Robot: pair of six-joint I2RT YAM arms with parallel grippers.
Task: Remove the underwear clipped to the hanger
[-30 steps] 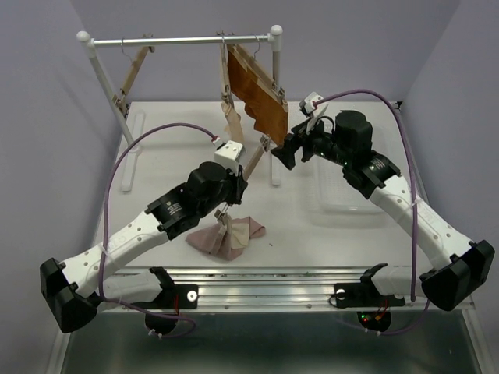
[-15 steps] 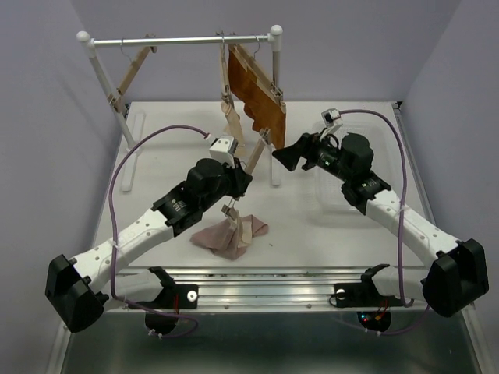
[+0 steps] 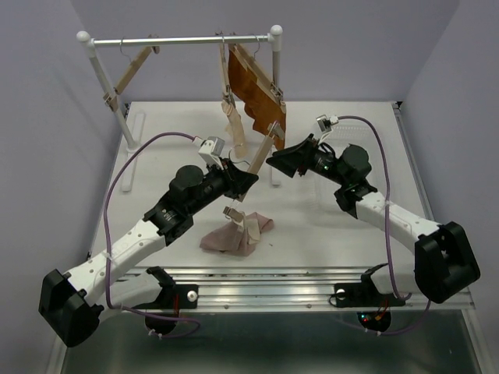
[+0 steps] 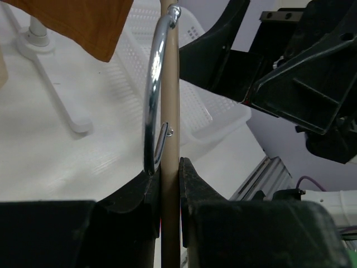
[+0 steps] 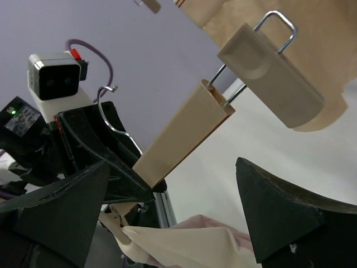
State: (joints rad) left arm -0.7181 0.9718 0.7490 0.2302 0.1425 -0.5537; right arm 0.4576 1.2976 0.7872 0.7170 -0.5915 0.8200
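At the middle of the desk (image 3: 312, 241), the left gripper (image 3: 248, 178) was clamped shut on the bar of a wooden clip hanger (image 3: 261, 149). The wrist view showed the jaws pressed against both sides of the wood just beside its chrome hook (image 4: 149, 100). The hanger's long axis was tilted, with its upper clip (image 3: 274, 129) towards 1 o'clock and its lower clip (image 3: 231, 212) towards 7 o'clock.

From that lower clip the pale pink underwear (image 3: 226, 240) trailed down into a loose heap on the desk, spreading from 8 to 3 o'clock close to the near edge. Bare desk lay open at 9 o'clock and 3 o'clock of the heap.

The right gripper (image 3: 274, 160) stood wide open and held nothing, its fingers pointing towards 9 o'clock, just beside the hanger's upper half.

At 12 o'clock, the cream-beige underwear (image 3: 231, 121) and the orange-brown underwear (image 3: 253, 92) hung lengthwise from the rack rail (image 3: 179, 39), close together. A white lattice basket (image 4: 192, 106) sat at 3 o'clock, beyond the right arm.
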